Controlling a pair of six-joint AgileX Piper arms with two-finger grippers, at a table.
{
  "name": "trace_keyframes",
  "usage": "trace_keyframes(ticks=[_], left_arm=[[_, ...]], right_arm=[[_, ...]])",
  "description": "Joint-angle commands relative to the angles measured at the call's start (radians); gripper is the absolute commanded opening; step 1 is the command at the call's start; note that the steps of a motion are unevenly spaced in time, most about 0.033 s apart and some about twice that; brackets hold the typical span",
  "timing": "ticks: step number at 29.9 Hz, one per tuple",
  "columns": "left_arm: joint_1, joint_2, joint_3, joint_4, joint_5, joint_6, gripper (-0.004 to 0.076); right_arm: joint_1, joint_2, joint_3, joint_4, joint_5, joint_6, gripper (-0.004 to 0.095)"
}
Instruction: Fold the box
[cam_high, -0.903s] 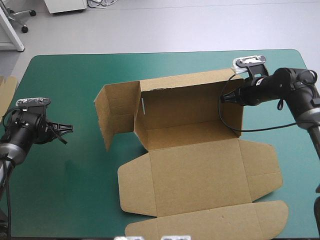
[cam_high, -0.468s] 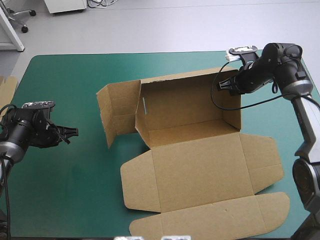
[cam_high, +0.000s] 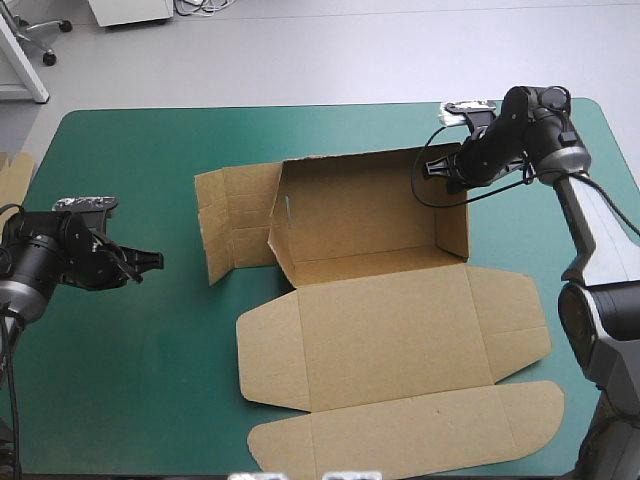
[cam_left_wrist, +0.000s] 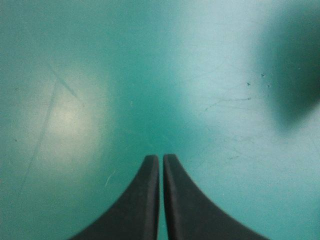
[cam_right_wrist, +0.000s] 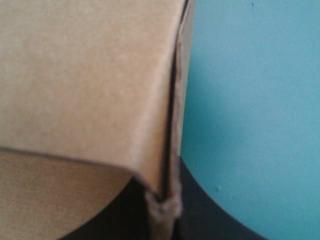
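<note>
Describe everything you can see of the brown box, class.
The box is one cut sheet of plain brown board, half formed. Its far wall and right end wall stand upright; the left end flap angles outward; the lid panels lie flat on the teal-green cover toward the near edge. The right claw pinches its far right corner.

Bare teal-green cover (cam_high: 120, 380) lies open left of the box (cam_high: 390, 330), whose raised walls block the middle

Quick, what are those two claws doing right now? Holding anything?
Left gripper: closed, holding nothing, over the teal-green cover.
Right gripper: closed on a raised wall of the box.
</note>
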Motion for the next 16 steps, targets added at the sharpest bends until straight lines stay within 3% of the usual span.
trace_keyframes(ticks=[1, 5, 10, 16], left_arm=[[-0.002, -0.026, -0.033, -0.006, -0.015, 0.005, 0.0015], [-0.002, -0.026, -0.033, -0.003, -0.011, 0.005, 0.0015], [-0.002, -0.026, -0.033, -0.003, -0.011, 0.005, 0.0016], [-0.002, -0.026, -0.033, 0.037, -0.013, 0.005, 0.0015]], right_arm=[[-0.003, -0.028, -0.039, 0.025, -0.037, -0.016, 0.0046], [-0.003, -0.028, -0.058, 0.020, -0.078, -0.016, 0.0194], [-0.003, -0.028, -0.096, 0.018, -0.114, -0.011, 0.0457], [-0.003, -0.031, -0.156, 0.018, -0.077, -0.006, 0.0502]])
